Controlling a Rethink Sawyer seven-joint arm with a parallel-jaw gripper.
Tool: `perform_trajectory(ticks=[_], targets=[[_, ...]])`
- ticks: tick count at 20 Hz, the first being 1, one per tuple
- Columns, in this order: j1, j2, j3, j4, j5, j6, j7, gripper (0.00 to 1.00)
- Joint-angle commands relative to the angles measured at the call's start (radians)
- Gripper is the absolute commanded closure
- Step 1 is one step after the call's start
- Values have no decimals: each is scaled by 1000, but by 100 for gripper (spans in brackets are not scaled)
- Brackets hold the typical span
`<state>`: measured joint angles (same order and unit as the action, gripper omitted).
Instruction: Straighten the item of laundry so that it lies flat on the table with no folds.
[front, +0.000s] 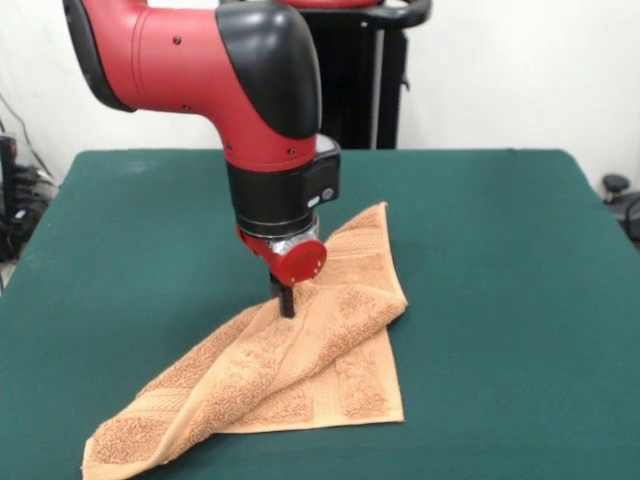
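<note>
Nearest me, the tabletop (500, 300) is dark green felt-like cloth, matte and even, running wide to both sides and back to a straight far edge.

The towel (300, 370) lies on the near half, left of centre. Peach terry, nubby pile. It is not flat: folded over itself on a diagonal, one corner reaching the near-left edge of my view, another pointing away toward the far right. A thick rolled fold runs along its upper right side. Flat woven bands show as smoother stripes across the lower layer near the front edge and along the folded flap. The lower right corner lies square and flat on the felt.

The tool (287, 298) comes down onto the middle of the towel, at the top of the fold. I see only a dark narrow tip meeting the cloth; I cannot tell whether it is spread or pressed together, or whether it pinches any fabric. Above it sit a red disc-shaped flange, then a black cylindrical wrist. The arm (190, 60), glossy red shell with a black elbow cap, blocks my view of the tabletop behind it.

Behind: the black pedestal (350, 90) at the far edge, a plain white wall, dark cables at far left, and a small black knob-like object at far right.
</note>
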<state>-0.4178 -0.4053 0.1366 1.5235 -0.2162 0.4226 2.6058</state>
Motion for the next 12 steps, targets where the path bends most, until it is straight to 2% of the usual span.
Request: perform_trajectory(ticks=[1,7,12], targets=[[14,106,49,90,-79,12,-91,100],[27,-43,29,149,-60,147,-111,100],[9,-76,53,164,-52,187,-137,100]])
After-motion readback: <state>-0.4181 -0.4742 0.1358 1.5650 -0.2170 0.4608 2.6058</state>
